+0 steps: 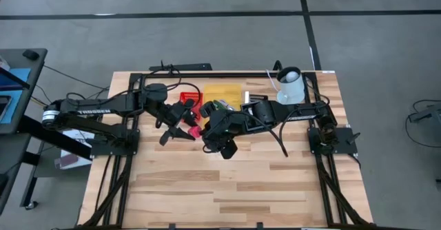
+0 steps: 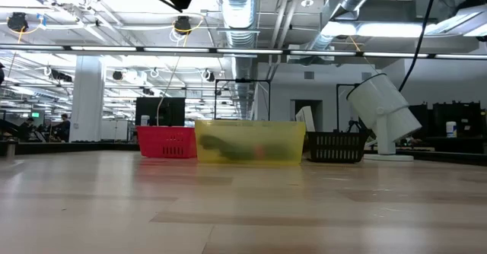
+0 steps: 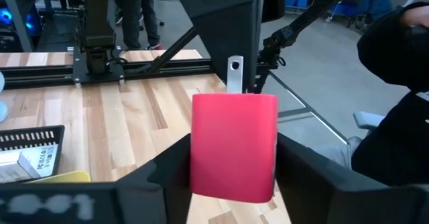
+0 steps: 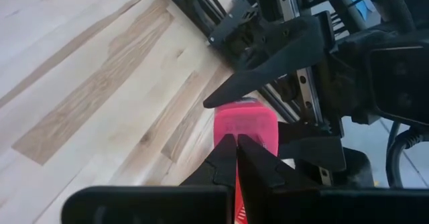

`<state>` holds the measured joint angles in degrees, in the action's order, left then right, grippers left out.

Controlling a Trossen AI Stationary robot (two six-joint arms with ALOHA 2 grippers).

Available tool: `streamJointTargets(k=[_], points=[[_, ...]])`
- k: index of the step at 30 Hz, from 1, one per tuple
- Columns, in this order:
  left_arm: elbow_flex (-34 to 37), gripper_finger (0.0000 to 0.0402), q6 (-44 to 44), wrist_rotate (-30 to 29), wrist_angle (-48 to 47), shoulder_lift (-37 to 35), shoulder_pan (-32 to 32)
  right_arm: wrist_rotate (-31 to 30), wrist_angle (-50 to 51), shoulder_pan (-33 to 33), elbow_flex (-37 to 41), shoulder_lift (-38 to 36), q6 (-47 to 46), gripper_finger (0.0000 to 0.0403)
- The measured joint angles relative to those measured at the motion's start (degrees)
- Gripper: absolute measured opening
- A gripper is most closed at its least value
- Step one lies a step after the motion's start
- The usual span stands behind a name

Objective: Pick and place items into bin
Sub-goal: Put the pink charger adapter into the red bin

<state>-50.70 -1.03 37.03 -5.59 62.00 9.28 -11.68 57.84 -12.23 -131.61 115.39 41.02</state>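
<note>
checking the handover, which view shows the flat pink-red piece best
Left wrist view: the flat pink-red piece fills the frame between the left gripper fingers. Right wrist view shows it end-on, high view a small spot, low view nothing.

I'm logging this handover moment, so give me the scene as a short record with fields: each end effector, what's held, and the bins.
left end effector: above table centre, fingers either side of the pink item
right end effector: shut, fingertips on the pink item, facing the left one
bins: red basket, yellow bin, black basket in a row at the far edge
yellow bin contents: something green, blurred
white holder: far right corner
</note>
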Motion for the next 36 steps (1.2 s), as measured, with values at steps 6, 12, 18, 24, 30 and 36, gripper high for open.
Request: streamJointTargets(k=[6,12,18,24,30,36], points=[[0.0,0.0145,-0.62,0.22,-0.17,-0.02,-0.02,0.02,0.14,0.0,0.0,0.01,0.15,0.0],[0.0,0.017,-0.56,0.02,-0.07,-0.02,-0.02,0.0,-0.04,-0.03,0.0,-0.01,0.02,0.0],[0.0,0.0155,-0.53,-0.22,-0.05,-0.02,0.0,-0.21,-0.12,-0.02,0.0,0.0,-0.65,0.0012],[0.0,0.0146,-0.57,-0.76,-0.08,-0.02,0.02,-0.2,-0.47,-0.07,0.0,0.0,-1.11,0.0031],[0.0,0.0148,-0.6,-1.57,-0.1,-0.02,0.02,-0.22,-0.4,-0.07,0.0,-0.01,-1.1,0.0035],[0.0,0.0144,-0.64,-1.79,-0.19,-0.02,0.02,-0.41,-0.17,-0.07,0.0,-0.01,-1.1,0.0032]])
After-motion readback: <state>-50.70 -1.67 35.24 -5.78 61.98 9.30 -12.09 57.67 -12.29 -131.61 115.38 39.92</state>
